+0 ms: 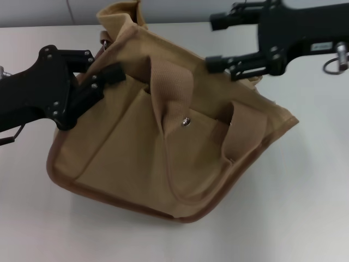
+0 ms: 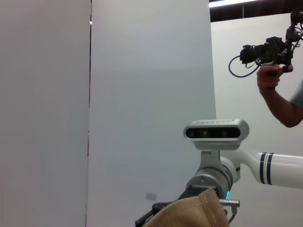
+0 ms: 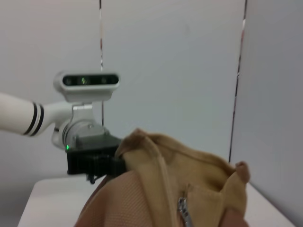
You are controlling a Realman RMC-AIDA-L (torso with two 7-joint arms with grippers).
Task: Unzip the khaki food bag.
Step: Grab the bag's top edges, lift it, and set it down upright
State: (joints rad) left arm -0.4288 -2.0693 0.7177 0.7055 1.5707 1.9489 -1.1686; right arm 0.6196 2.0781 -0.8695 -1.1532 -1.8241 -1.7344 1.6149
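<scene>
Khaki food bag (image 1: 163, 158) held up tilted over the middle of a plain white table (image 1: 305, 218), darker brown piping along its lower edge, front pocket with a silver snap (image 1: 186, 122) facing up, two webbing handles (image 1: 174, 87) draped over the front. Left gripper (image 1: 101, 73) at the bag's upper left corner, black fingers closed on the fabric there, just beside a small metal ring. Right gripper (image 1: 215, 41) above the bag's upper right edge, fingers spread wide with nothing between them, lower finger just over the top rim.

From the right wrist view: bag's top (image 3: 180, 189) bunched upward, a metal zipper pull (image 3: 182, 208) hanging on the tan cloth, the left arm's black gripper (image 3: 94, 163) pressed against the bag's far side under its grey wrist camera.

Behind the table, pale grey wall panels (image 2: 147, 94) with thin vertical seams. Beyond the panels in the left wrist view, a person's hand (image 2: 270, 78) holding up a black camera rig.
</scene>
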